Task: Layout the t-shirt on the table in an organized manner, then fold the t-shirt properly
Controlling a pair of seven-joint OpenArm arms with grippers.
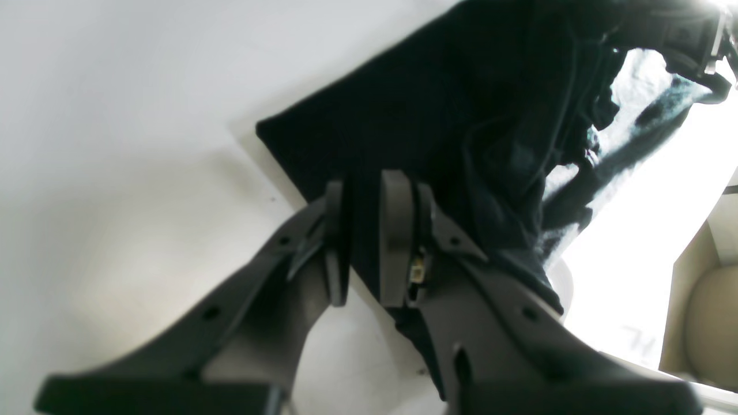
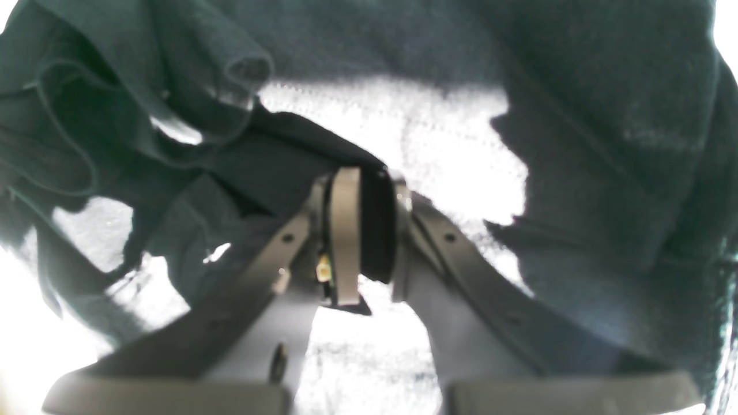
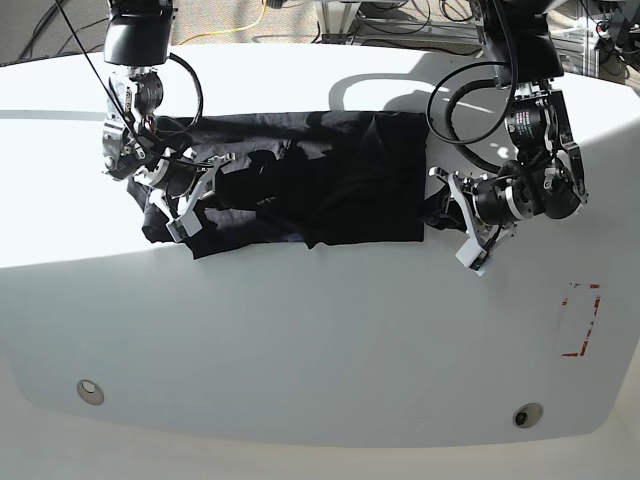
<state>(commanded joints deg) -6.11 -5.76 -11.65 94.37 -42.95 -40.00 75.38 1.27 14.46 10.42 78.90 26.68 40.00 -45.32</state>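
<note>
Across the far half of the white counter (image 3: 320, 330) the black t-shirt (image 3: 330, 180) lay spread in a rough band, rumpled and bunched toward the left, flatter on the right. At the shirt's right edge, the left pincer (image 1: 363, 242) was nearly closed, both fingers (image 1: 395, 230) empty above the dark cloth with a gap between them. Over on the left, the right pincer (image 2: 366, 230) was likewise nearly closed and empty over the black cloth, with loose fabric draped all around it. Near the front edge sat two round metal discs (image 3: 90, 390), and a red dashed rectangle (image 3: 580, 320) marked the right side, well apart from the shirt.
</note>
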